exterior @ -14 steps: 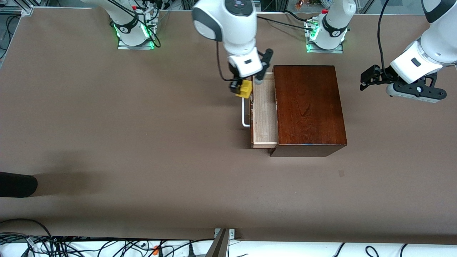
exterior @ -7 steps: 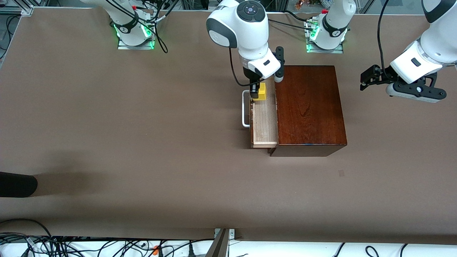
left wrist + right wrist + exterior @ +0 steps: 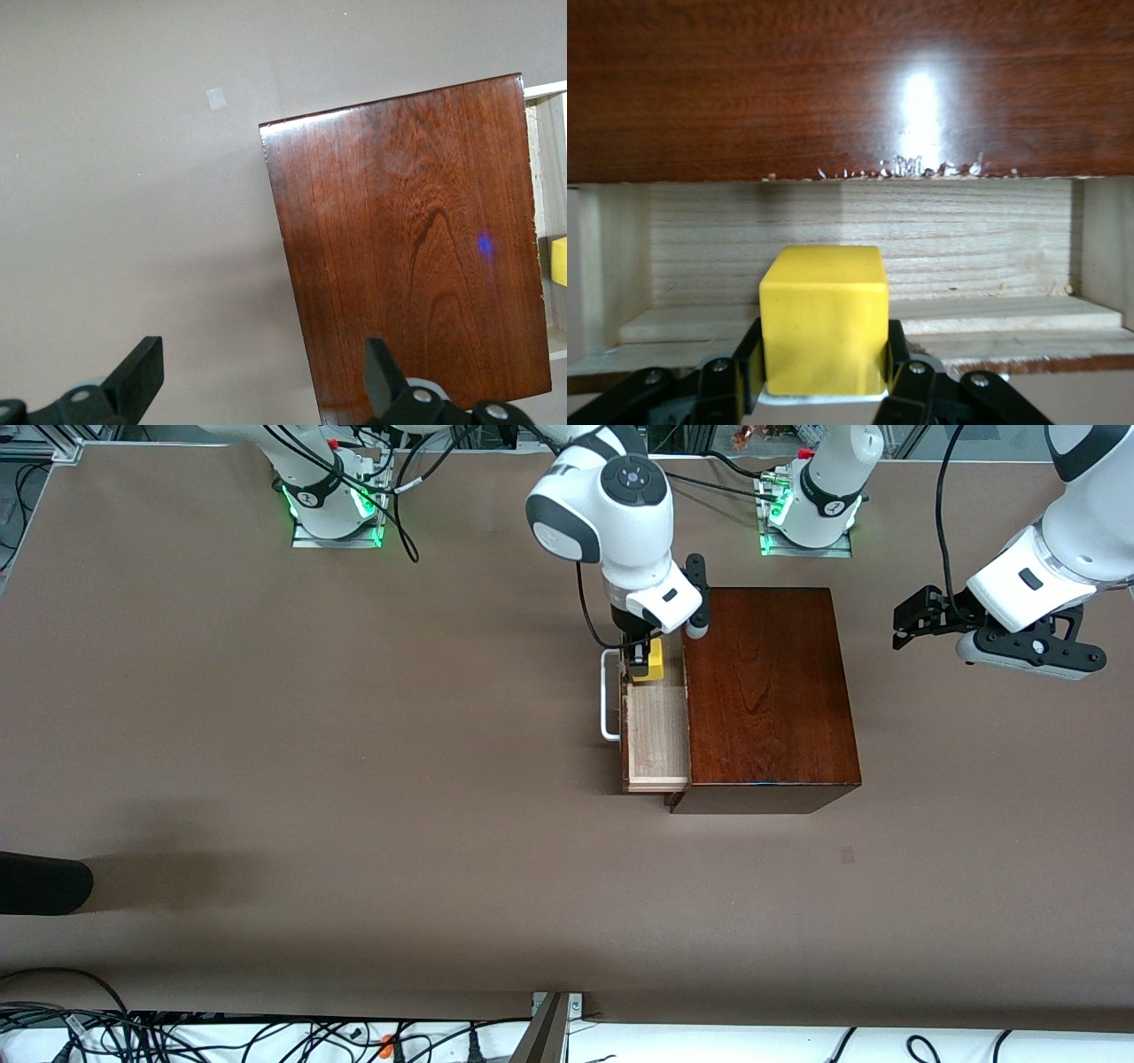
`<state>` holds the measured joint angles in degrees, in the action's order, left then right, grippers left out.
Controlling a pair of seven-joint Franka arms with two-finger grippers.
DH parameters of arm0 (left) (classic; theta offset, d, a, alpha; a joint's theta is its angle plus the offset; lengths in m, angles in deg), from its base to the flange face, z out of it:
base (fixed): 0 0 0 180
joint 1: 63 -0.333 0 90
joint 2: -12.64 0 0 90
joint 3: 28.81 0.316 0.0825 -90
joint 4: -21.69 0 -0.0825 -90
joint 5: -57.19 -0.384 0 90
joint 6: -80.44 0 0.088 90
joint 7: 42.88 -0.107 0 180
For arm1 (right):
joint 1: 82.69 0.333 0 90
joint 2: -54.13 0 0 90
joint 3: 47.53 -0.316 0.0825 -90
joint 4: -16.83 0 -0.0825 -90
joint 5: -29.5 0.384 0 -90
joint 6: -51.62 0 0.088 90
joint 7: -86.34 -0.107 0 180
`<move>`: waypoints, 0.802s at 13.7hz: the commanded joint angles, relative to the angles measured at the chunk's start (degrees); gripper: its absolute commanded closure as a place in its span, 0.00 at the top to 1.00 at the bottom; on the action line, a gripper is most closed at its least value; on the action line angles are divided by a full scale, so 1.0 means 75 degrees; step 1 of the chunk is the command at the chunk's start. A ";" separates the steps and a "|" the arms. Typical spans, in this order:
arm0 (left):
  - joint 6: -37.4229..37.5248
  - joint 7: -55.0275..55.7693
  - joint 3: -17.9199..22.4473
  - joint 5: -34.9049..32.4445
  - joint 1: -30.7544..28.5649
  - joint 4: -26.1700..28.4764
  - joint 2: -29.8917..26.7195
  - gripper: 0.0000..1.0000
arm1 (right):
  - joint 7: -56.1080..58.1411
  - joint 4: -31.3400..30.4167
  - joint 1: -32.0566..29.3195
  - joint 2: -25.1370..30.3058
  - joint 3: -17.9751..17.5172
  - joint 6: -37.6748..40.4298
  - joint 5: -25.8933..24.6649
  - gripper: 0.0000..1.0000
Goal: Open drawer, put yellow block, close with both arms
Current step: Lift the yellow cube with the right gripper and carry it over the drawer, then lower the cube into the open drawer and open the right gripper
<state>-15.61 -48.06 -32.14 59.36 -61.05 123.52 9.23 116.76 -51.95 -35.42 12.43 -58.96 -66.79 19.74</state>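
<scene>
A robotics lab — two white arms are bolted to base plates (image 3: pixel 337 536) lit green along a broad brown counter (image 3: pixel 354 779). Aluminium framing (image 3: pixel 53 443) lines its edge, and loose cables (image 3: pixel 177 1036) tangle below the counter's edge nearest the front camera — a test rig, not a home.

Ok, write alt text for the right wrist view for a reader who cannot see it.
The right gripper holds a yellow block between its fingers, over the open pale-wood drawer. Above the drawer in the picture runs the glossy reddish-brown wooden box, with a bright glare spot and chipped wood along its edge.
</scene>
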 commanded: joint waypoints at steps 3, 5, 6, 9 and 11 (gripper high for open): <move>0.0116 -0.0095 0.0022 0.0203 0.0033 -0.0288 0.0091 1.00 | 0.0351 0.0242 0.0061 -0.0218 0.0024 0.0085 -0.0116 0.16; 0.0116 -0.0095 0.0022 0.0203 0.0045 -0.0288 0.0103 1.00 | 0.0351 0.0242 0.0061 -0.0288 0.0024 0.0085 -0.0116 0.16; 0.0116 -0.0095 0.0022 0.0203 0.0045 -0.0288 0.0103 1.00 | 0.0351 0.0254 0.0061 -0.0346 0.0024 0.0050 -0.0116 0.16; 0.0116 -0.0106 0.0022 0.0203 0.0045 -0.0288 0.0103 1.00 | 0.0339 0.0254 0.0061 -0.0452 0.0024 0.0026 -0.0128 0.16; 0.0116 -0.0106 0.0022 0.0203 0.0045 -0.0288 0.0103 1.00 | 0.0339 0.0265 0.0061 -0.0464 0.0024 0.0038 -0.0116 0.16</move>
<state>-15.61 -48.06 -32.14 59.36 -60.85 123.23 9.23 118.43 -51.37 -35.04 9.77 -58.98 -68.27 19.67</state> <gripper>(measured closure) 0.000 0.449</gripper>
